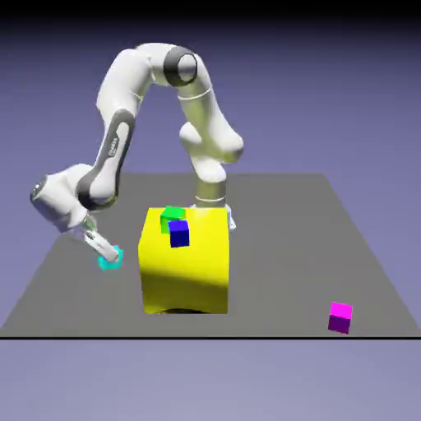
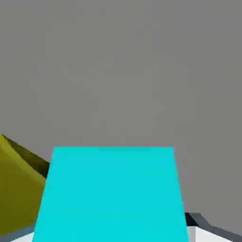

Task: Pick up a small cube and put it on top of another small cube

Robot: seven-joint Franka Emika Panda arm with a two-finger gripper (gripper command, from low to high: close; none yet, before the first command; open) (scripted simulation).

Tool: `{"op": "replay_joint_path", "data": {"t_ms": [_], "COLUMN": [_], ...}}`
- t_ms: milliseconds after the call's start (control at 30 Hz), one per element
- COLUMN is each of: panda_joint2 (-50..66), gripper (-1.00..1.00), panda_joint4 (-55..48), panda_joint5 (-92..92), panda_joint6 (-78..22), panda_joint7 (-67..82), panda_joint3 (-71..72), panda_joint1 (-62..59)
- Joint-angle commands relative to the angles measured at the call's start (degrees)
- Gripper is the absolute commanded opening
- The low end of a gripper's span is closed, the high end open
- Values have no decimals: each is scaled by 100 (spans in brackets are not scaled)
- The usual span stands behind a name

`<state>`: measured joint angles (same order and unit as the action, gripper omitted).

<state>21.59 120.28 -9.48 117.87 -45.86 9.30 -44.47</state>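
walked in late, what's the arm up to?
The white arm's tool is closed on the cyan cube, which fills the space between its tips in the hand view. The likely target, the magenta cube, sits well apart near the table's front edge on the exterior view's right, with nothing on it. The big yellow block stands between them, with the green cube and blue cube at its top. Stacking isn't done.

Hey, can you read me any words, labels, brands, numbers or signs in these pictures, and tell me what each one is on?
"PANDA", small and slightly blurred, on the dark grey strip along the white jointed robot arm.
No other text can be read.
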Motion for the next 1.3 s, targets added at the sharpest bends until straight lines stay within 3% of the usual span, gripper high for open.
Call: {"op": "replay_joint_path", "data": {"t_ms": [0, 133, 1000, 1100, 1200, 1233, 1267], "panda_joint2": [26, 171, 2569, 2700, 3282, 3282, 3282], "gripper": [-100, -100, -100, -100, -100, 100, 100], "panda_joint4": [-113, -501, -810, -860, -891, -891, -891], "panda_joint5": [131, 486, -220, -188, -58, -58, -58], "panda_joint6": [113, 521, 1734, 1643, 2335, 2335, 2335], "panda_joint7": [-24, -231, -6709, -7018, -6974, -6974, -6974], "panda_joint3": [208, 995, 4606, 4532, 4199, 4199, 4199], "panda_joint1": [62, 302, 1524, 1486, 2072, 2072, 2072]}}
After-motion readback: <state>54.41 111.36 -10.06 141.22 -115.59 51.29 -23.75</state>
